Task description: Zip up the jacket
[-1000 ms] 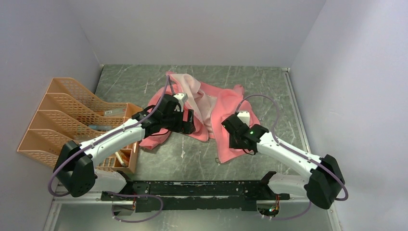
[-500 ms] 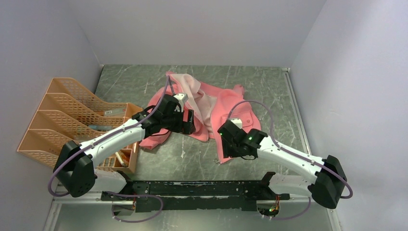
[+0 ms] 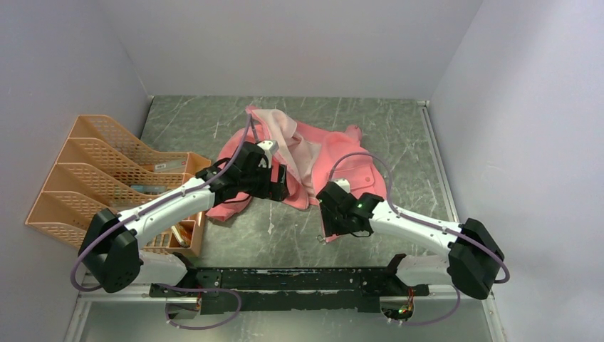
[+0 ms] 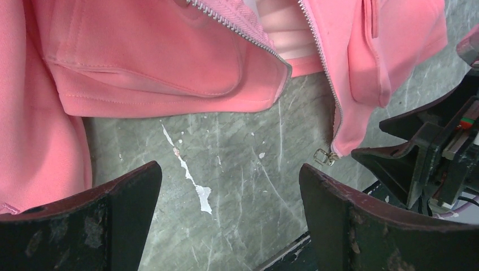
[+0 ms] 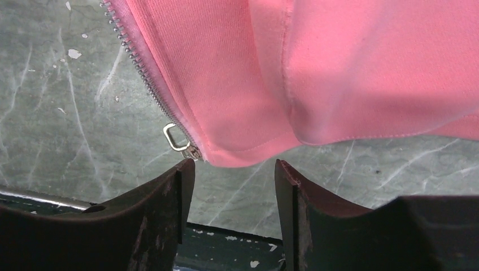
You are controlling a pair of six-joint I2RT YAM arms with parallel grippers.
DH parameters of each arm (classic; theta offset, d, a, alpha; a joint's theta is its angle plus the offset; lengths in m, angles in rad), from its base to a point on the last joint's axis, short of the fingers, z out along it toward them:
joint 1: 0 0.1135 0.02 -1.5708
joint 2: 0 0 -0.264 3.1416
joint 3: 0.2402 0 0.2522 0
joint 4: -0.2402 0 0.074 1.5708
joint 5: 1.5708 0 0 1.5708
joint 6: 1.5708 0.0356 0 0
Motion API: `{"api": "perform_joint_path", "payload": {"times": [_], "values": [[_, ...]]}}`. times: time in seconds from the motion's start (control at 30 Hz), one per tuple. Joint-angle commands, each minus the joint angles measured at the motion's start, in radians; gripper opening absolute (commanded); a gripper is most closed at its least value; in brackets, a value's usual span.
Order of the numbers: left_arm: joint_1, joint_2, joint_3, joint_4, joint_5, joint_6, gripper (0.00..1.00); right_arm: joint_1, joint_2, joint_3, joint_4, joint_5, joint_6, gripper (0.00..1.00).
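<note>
Jacket (image 3: 327,153) unmoved; right jaws, open, have neared its hem (image 5: 237,155)

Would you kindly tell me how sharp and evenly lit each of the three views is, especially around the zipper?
Top external: soft, even light, no glare, sharp throughout. Left wrist: jacket and zipper teeth crisp; the left gripper, its fingers dark and slightly soft, fills the bottom edge. Right wrist: the zipper pull is sharp, while the fleece at upper right blurs.
</note>
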Motion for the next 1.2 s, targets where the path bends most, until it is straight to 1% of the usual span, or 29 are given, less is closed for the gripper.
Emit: {"api": "perform_joint_path", "payload": {"times": [0.0,0.6,0.87,1.03,1.17], "values": [[-0.012,-0.03,-0.012,0.034,0.028,-0.014,0.96,0.005,0.029,-0.021,0.045,-0.012,-0.046,0.58],[-0.012,-0.06,-0.018,0.032,0.043,-0.019,0.96,0.005,0.136,-0.061,0.113,-0.007,-0.063,0.57],[-0.012,-0.052,-0.019,0.031,0.043,-0.02,0.96,0.006,0.186,-0.052,0.108,-0.013,-0.065,0.54],[-0.013,-0.053,-0.025,0.031,0.035,-0.026,0.96,0.019,0.224,-0.051,0.116,-0.039,-0.069,0.44],[-0.012,-0.062,-0.035,0.032,0.018,-0.032,0.96,0.032,0.247,-0.054,0.126,-0.052,-0.066,0.27]]}}
